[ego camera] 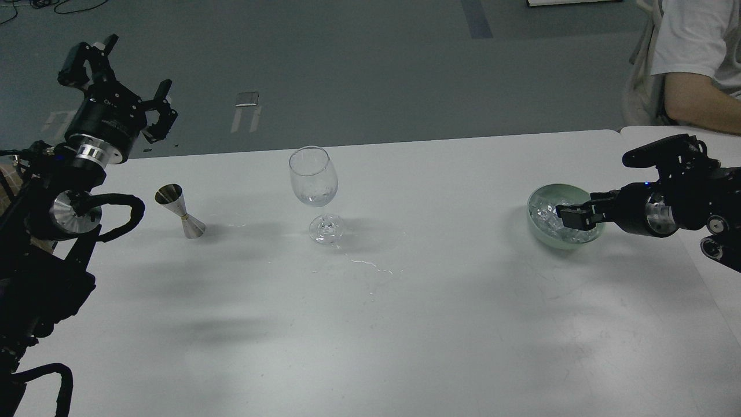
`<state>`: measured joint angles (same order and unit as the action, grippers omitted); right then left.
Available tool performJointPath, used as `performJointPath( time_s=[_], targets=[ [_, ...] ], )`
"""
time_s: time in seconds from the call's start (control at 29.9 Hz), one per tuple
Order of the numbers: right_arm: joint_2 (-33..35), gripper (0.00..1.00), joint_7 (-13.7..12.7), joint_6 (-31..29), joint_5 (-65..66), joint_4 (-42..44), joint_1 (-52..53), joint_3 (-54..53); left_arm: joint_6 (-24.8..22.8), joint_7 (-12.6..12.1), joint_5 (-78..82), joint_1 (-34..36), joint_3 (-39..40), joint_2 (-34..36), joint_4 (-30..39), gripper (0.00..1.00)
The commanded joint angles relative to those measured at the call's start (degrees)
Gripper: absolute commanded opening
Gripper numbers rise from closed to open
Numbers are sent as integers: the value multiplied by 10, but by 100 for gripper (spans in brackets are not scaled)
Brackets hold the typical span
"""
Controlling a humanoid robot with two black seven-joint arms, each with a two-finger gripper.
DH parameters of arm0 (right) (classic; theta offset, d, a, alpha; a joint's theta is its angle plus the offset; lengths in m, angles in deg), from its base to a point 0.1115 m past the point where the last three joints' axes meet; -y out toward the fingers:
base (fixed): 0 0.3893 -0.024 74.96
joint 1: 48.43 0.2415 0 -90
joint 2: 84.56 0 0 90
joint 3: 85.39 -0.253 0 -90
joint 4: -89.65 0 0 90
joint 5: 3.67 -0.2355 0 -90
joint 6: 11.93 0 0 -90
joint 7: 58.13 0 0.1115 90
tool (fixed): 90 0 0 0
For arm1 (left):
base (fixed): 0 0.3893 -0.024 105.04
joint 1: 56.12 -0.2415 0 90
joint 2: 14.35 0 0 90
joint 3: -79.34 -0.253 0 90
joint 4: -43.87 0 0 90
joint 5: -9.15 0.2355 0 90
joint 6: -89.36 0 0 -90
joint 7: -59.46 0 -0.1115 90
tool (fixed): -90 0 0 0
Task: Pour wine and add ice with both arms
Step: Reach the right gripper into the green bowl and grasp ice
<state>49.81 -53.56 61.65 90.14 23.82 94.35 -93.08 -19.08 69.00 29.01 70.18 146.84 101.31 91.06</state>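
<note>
Clearly the right gripper (570, 215) is the nearer one: it reaches in from the right, slanting down toward the table (405, 324), fingertips low over the ice (544, 211) heaped in the pale green bowl (541, 237), though I cannot tell whether its fingers have closed on a cube. The wine glass (313, 176) stands upright well to its left, mouth up, near mid-table. The left gripper (139, 87) hangs raised and spread wide, empty, above the steel jigger (179, 211), which is upright.

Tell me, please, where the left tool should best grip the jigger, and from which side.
Probably at the narrow waist of the jigger, coming from its left, the left tool's side. It stands upright, two cones meeting there, so the fingers would seat between the flares.
</note>
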Motion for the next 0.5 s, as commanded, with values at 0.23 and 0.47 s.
performJointPath(
  time_s=[0.23, 0.47],
  targets=[
    [-35, 67, -3, -1, 3, 26, -3, 6, 0, 2, -1, -6, 1, 2, -3, 98],
    [-36, 39, -4, -2, 37, 27, -5, 7, 1, 2, -1, -6, 1, 2, -3, 98]
  ],
)
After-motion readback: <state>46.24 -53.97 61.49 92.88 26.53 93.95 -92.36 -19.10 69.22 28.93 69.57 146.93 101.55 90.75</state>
